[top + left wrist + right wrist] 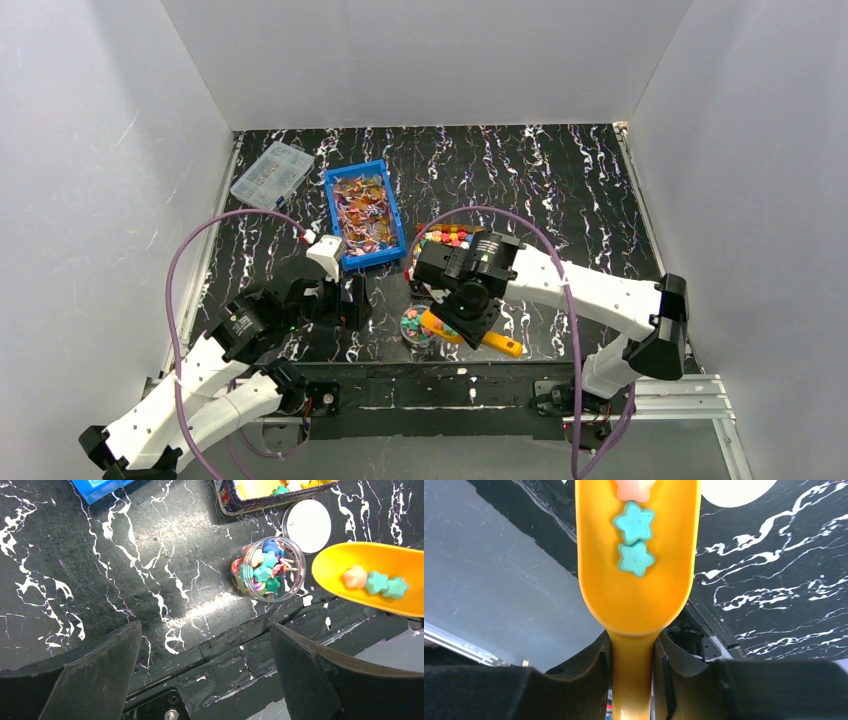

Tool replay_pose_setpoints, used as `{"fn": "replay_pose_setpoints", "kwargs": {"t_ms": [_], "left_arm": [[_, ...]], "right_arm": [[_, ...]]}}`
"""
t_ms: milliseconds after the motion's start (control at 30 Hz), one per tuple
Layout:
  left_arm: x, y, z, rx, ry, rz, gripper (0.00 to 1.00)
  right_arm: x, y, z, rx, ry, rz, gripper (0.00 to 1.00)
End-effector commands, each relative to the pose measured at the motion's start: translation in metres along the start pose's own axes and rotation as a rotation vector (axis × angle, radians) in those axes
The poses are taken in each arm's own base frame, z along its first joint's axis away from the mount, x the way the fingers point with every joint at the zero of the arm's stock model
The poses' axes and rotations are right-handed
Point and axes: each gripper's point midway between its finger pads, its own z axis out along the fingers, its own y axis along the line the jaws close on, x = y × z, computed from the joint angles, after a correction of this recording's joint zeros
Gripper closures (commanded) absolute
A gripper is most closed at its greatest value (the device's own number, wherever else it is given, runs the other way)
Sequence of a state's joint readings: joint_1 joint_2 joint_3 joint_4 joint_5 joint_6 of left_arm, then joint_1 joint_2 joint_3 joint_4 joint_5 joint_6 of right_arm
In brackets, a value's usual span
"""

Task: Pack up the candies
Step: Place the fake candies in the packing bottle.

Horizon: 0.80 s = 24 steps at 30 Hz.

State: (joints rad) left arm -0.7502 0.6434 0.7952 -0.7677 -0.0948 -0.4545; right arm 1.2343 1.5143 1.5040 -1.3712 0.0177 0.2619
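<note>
On black marbled table, white walls, right claw clamping scoop, left claw apart.

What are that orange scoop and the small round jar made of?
The scoop looks like plastic: smooth, slightly glossy, one evenly orange moulded piece. The jar is probably clear plastic, possibly glass; the candies show through its shiny wall.
</note>
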Motion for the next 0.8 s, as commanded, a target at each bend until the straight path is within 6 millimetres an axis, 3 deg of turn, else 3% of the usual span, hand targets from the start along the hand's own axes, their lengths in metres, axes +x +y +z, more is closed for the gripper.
{"fn": "replay_pose_setpoints", "kwargs": {"t_ms": [0, 767], "left_arm": [[0.001, 0.004, -0.003, -0.019, -0.002, -0.001, 0.01], [0.001, -0.001, -0.01, 0.023, -0.022, -0.007, 0.01]], "right_arm": [[0.007, 0.021, -0.006, -0.074, 0.065, 0.027, 0.99], [0.003, 0.042, 0.018, -0.12, 0.209, 0.171, 0.99]]}}
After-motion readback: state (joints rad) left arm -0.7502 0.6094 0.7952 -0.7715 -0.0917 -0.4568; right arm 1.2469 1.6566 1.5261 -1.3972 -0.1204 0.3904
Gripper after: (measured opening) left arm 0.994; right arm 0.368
